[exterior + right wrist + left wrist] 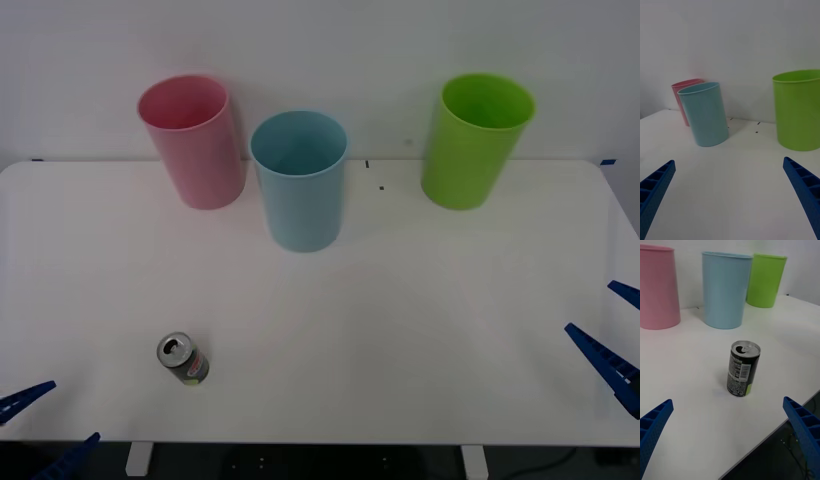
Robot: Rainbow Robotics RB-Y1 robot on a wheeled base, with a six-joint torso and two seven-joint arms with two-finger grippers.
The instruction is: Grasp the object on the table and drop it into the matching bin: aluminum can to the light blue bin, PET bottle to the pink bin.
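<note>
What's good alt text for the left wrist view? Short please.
A small dark aluminum can stands upright on the white table, ahead of the open left hand. Behind it stand the pink bin, light blue bin and a lime green bin.

Bright even light; soft faint shadows beside bins; white table [420, 330] washed out.

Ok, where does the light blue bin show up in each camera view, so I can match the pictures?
Front view: the light blue bin stands at the table's far side, centre-left, between the pink bin and the lime green bin.
Right wrist view: left of centre, overlapping the pink bin behind it.
Left wrist view: upper middle, beyond the upright can.
Shared landmark: the lime green bin.
</note>
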